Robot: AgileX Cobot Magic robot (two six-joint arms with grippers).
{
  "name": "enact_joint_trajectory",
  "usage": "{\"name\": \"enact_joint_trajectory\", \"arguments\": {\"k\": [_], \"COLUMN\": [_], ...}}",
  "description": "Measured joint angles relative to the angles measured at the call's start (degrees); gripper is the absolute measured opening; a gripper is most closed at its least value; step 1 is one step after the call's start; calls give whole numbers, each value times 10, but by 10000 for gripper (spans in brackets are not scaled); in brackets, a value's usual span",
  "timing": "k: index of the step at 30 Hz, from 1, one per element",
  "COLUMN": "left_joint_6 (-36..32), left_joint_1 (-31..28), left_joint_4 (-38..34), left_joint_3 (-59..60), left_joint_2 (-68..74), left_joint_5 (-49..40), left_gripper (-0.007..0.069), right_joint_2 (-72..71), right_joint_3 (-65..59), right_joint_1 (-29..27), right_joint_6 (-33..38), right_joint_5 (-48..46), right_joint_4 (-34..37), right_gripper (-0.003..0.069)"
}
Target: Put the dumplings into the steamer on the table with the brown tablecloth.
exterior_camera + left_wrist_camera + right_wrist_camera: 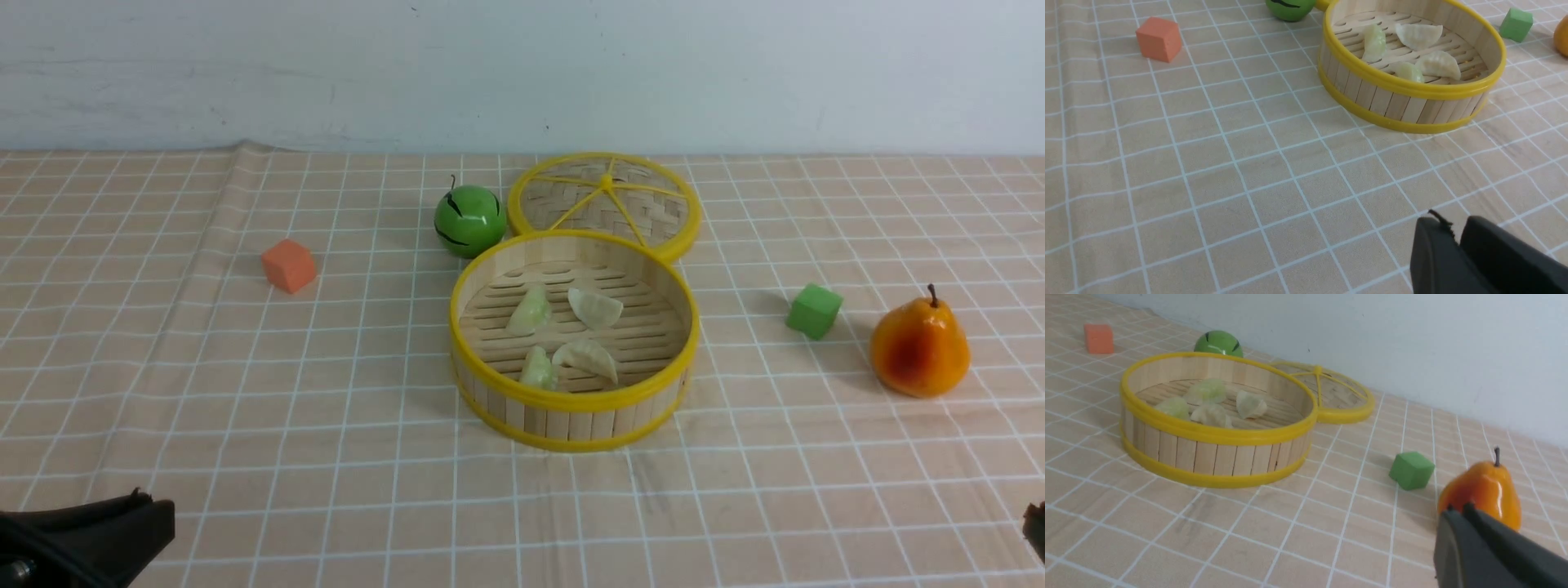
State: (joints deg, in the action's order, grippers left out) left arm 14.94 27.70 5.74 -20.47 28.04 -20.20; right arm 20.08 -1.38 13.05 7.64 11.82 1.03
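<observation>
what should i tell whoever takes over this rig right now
Left gripper: fingers partly open, holding nothing, over the tablecloth near the robot.
Right gripper: shut, empty, near the pear.
Steamer: all four dumplings lie inside it, two green, two white.
Lid: flat behind the steamer.
Done: dumplings are in.
Left: nothing visible on the cloth to move.

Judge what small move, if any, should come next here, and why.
Probably none beyond parking both arms: all four dumplings already lie inside the steamer, none on the tablecloth. The left gripper and right gripper sit above the near edge, the left partly open, the right shut, both holding nothing.
</observation>
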Motion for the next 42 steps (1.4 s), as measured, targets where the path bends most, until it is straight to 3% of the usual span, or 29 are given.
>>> {"name": "enact_joint_trajectory", "arguments": {"k": [6, 13, 42], "left_joint_6": [0, 0, 0], "left_joint_1": [0, 0, 0], "left_joint_4": [1, 1, 3], "left_joint_3": [0, 0, 14], "left_joint_2": [0, 0, -12], "left_joint_5": [-1, -5, 5], "left_gripper": [92, 97, 122], "right_joint_2": [-122, -206, -207], "right_joint_3": [0, 2, 6], "right_joint_1": [-47, -104, -106], "right_joint_6": [0, -11, -27], "right_joint_5": [-152, -325, -345], "right_joint_4": [38, -21, -24], "right_gripper": [-3, 1, 24]}}
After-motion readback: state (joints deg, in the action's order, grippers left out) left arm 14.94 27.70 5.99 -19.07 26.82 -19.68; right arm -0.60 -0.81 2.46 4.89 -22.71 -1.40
